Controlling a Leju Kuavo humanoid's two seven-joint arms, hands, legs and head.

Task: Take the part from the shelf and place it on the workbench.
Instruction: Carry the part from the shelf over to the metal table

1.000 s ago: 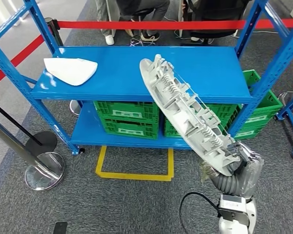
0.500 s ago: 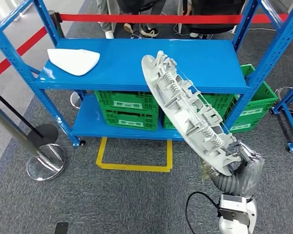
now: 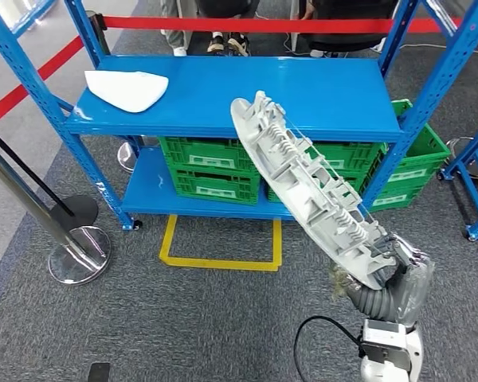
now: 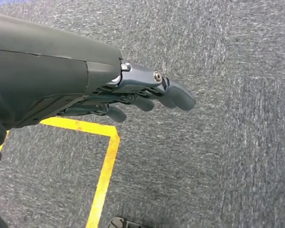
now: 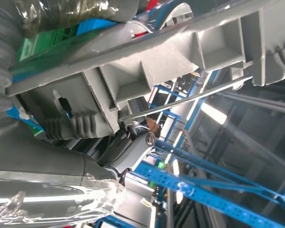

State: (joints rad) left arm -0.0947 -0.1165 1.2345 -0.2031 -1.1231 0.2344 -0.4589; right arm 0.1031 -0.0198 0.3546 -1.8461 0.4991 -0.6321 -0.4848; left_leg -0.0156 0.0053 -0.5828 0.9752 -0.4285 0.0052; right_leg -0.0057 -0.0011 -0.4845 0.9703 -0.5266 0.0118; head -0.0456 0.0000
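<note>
Our right hand (image 3: 399, 274), at lower right, grips the long part (image 3: 311, 191), which slants to upper left. Our left hand (image 4: 148, 95) holds nothing, fingers loose.

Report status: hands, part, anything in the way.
Right hand grips long grey part, clear of the blue shelf. Left hand empty, over carpet. Workbench out of sight.

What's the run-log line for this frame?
right hand: holds grey part, clear of blue shelf | left hand: empty, over carpet | white part: on shelf
</note>
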